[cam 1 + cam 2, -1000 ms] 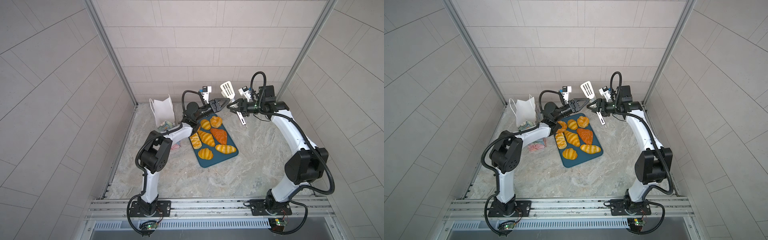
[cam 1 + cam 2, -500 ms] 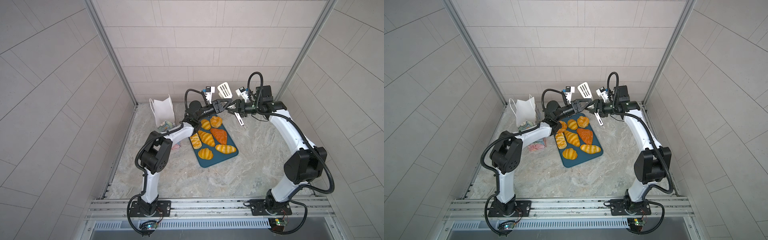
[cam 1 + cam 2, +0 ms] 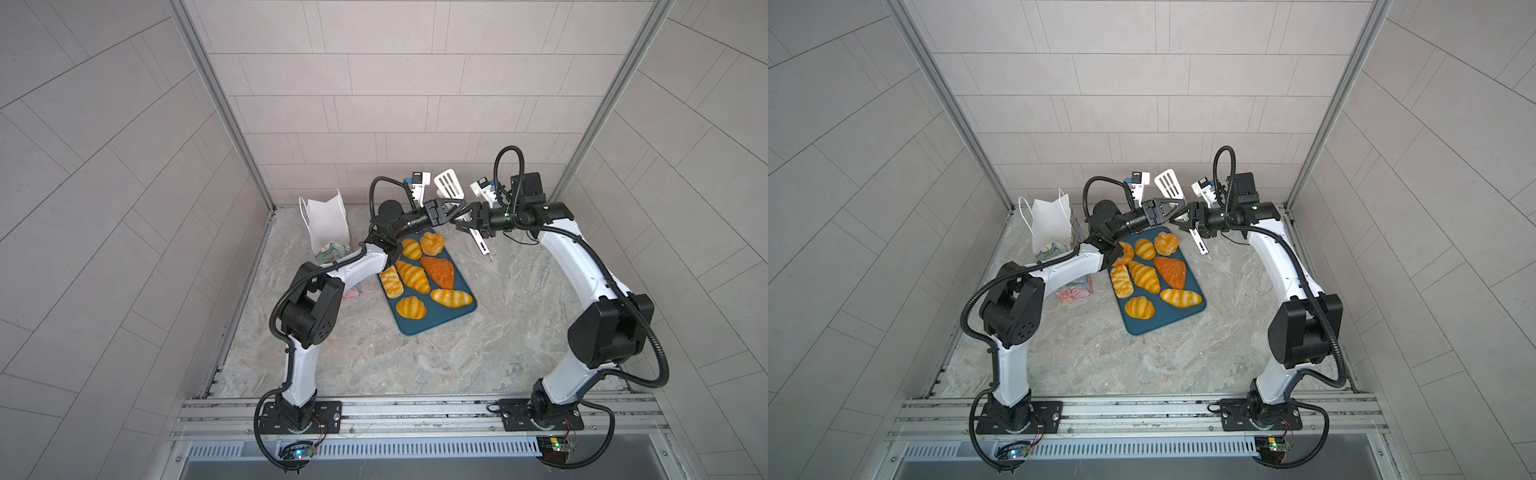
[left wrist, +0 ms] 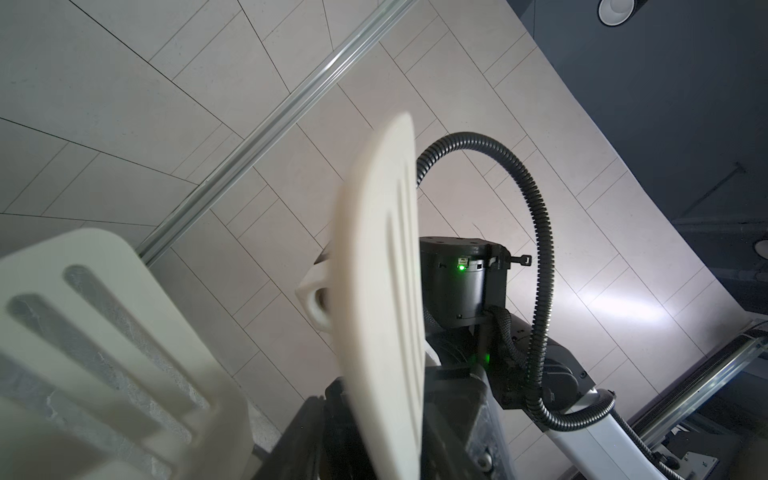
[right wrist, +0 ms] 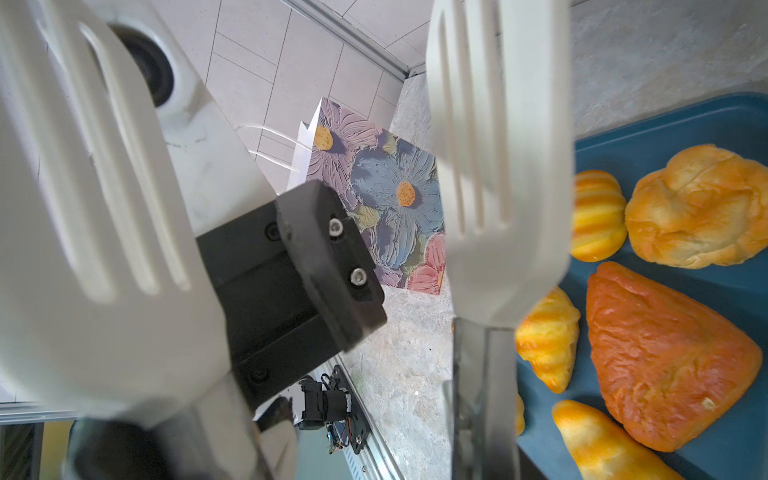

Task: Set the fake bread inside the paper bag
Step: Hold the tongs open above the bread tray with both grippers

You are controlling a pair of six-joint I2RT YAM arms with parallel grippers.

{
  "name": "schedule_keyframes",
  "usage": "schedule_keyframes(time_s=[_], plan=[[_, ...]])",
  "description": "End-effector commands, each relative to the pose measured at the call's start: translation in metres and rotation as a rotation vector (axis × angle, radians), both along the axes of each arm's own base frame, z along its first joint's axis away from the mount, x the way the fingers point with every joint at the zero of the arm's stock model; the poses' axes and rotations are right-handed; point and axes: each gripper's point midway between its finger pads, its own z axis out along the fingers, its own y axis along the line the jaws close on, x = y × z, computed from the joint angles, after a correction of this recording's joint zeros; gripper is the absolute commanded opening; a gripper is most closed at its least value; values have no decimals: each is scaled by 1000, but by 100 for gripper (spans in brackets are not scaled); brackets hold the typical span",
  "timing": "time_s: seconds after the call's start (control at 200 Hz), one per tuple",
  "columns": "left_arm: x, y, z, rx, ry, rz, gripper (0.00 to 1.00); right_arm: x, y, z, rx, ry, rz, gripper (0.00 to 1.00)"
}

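Observation:
Several glossy golden pieces of fake bread (image 3: 411, 276) (image 3: 1144, 276) lie on a dark teal tray (image 3: 432, 324), among them a darker orange-brown one (image 3: 438, 272) (image 5: 665, 365). The paper bag (image 3: 328, 224) (image 3: 1050, 224) (image 5: 386, 195) stands open at the back left, partly behind my left arm. White slotted tongs (image 3: 449, 187) (image 3: 1169, 185) (image 5: 498, 145) hang above the tray's far end with my right gripper (image 3: 463, 216) (image 3: 1183, 218) shut on them. My left gripper (image 3: 459, 210) (image 4: 390, 399) meets it tip to tip. Its jaws stand on either side of one tong blade (image 4: 382, 270); whether they press on it is unclear.
Tiled walls close the cell at the back and on both sides. Both arms arch over the marbled table (image 3: 519, 332). Their grippers meet near the tray's far end, and my left forearm passes right beside the bag. A metal rail (image 3: 415, 409) runs along the front edge.
My left gripper has moved right to meet the right gripper, and its jaws have narrowed around a tong blade. The right gripper has shifted the tongs slightly left.

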Motion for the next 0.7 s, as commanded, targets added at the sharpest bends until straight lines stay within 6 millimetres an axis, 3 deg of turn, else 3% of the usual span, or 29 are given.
schedule_keyframes(time_s=[0.0, 0.29, 0.696], plan=[[-8, 0, 23, -28, -58, -21, 40, -2, 4, 16, 7, -64, 28, 66], [-11, 4, 25, -52, -68, -21, 15, -4, 4, 18, 15, -62, 36, 66], [-30, 11, 42, -173, -128, -98, 6, -9, 2, 46, 78, -94, 36, 70]])
